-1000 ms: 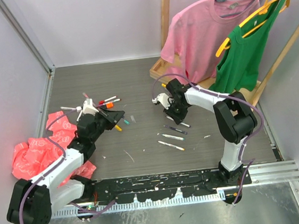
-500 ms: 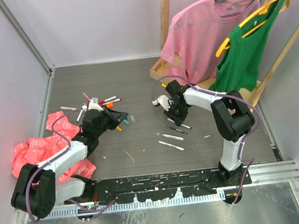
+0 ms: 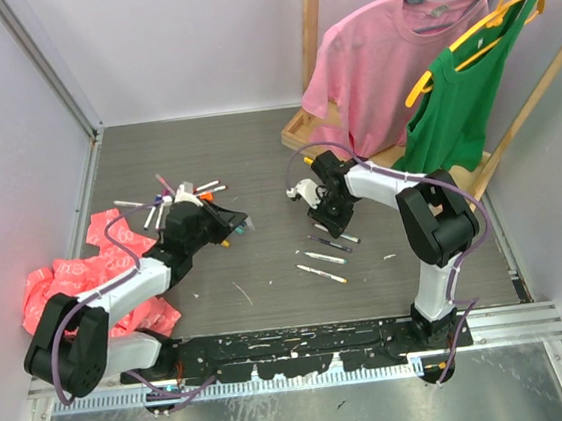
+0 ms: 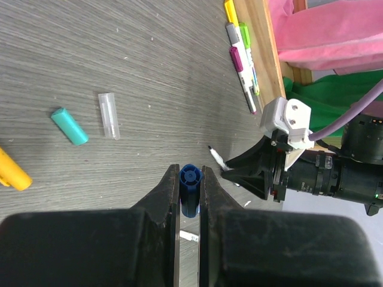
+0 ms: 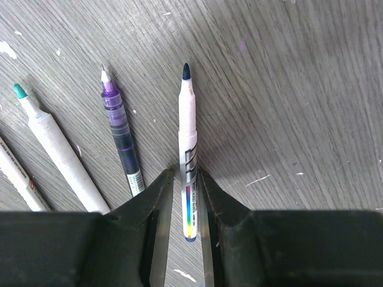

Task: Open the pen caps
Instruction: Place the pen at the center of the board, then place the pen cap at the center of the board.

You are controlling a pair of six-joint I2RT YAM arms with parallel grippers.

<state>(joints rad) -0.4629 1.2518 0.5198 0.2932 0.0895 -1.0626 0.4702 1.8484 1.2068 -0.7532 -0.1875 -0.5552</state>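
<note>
My left gripper (image 4: 190, 179) is shut on a small blue pen cap (image 4: 190, 190), held end-on well above the table; in the top view it (image 3: 234, 225) is right of the pile of pens (image 3: 187, 192). My right gripper (image 5: 187, 179) is opening around an uncapped white pen (image 5: 187, 131) with a dark blue tip, low at the table; it also shows in the top view (image 3: 335, 227). Beside it lie a purple uncapped pen (image 5: 119, 134) and a white pen with a teal tip (image 5: 57, 149). A teal cap (image 4: 69, 126), a clear cap (image 4: 109, 115) and a yellow cap (image 4: 12, 171) lie loose.
A crumpled pink bag (image 3: 72, 283) lies at the left. A wooden clothes rack base (image 3: 303, 128) with a pink shirt (image 3: 386, 59) and a green top (image 3: 461, 101) stands at the back right; a few pens (image 4: 242, 60) lie by its edge. More uncapped pens (image 3: 323, 258) lie mid-table.
My left gripper has moved slightly right, with the blue cap in it. The right arm has barely moved.
</note>
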